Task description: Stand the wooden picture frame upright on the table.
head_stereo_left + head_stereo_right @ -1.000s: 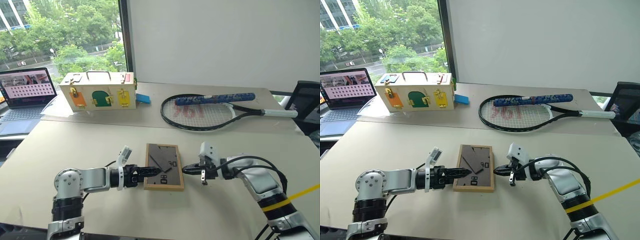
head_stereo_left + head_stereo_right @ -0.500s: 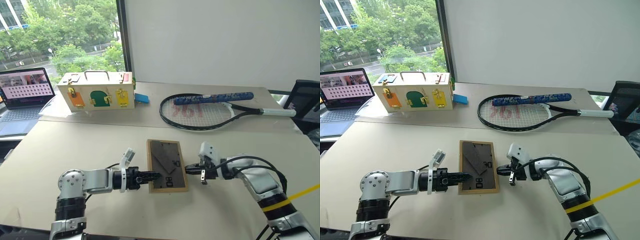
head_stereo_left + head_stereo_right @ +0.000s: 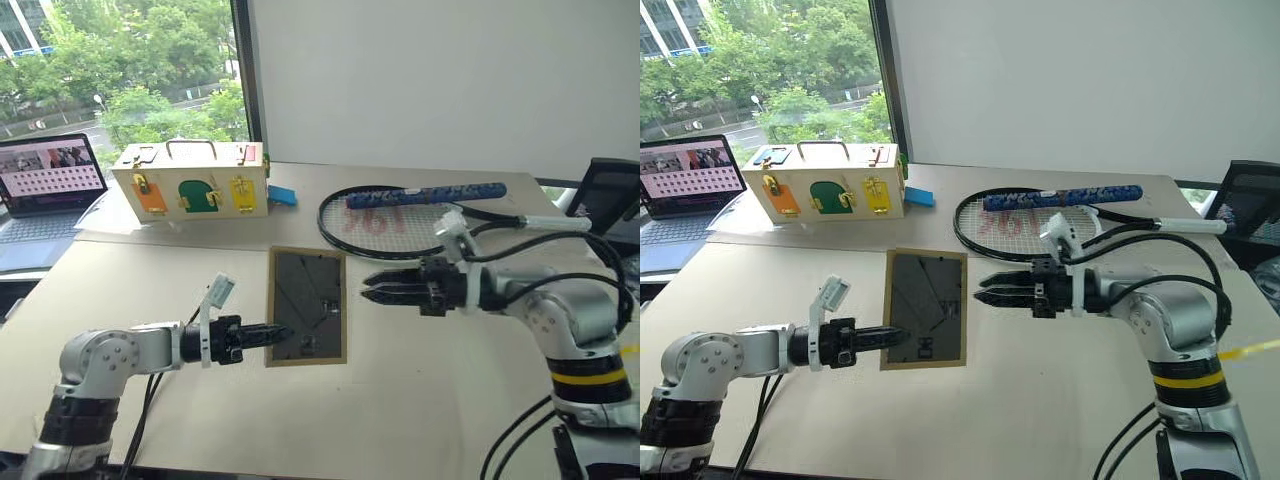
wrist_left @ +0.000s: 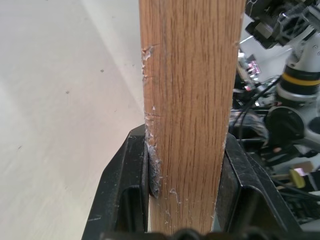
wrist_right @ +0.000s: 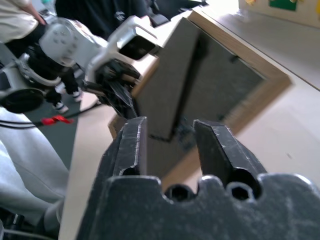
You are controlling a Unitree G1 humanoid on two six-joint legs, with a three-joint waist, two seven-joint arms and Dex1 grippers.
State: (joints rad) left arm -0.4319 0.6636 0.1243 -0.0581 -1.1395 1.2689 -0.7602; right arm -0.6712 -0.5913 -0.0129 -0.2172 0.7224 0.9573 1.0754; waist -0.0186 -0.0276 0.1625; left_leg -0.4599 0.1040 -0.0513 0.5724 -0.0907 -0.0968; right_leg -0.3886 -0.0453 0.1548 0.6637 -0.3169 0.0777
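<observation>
The wooden picture frame [image 3: 307, 305] is held up off the table [image 3: 420, 400], with its dark grey back and fold-out stand [image 5: 175, 85] facing me. My left gripper [image 3: 275, 335] is shut on the frame's lower left corner. In the left wrist view its two fingers [image 4: 125, 190] clamp the light-wood edge [image 4: 187, 100]. My right gripper [image 3: 366, 290] hovers level just off the frame's right edge, open, with nothing between its fingers. In the right wrist view the stand's end lies just ahead of the gap between those fingers [image 5: 132, 135].
At the back left stands a cream wooden box [image 3: 190, 190] with coloured latches, and a small blue object [image 3: 284, 196] lies beside it. A tennis racket [image 3: 400, 220] lies at the back right. A laptop [image 3: 50, 180] sits at the far left, a black chair [image 3: 610, 195] at the right.
The frame has gone from lying flat on the table to being held up by my left gripper. My right gripper has risen from the frame's right edge and opened.
</observation>
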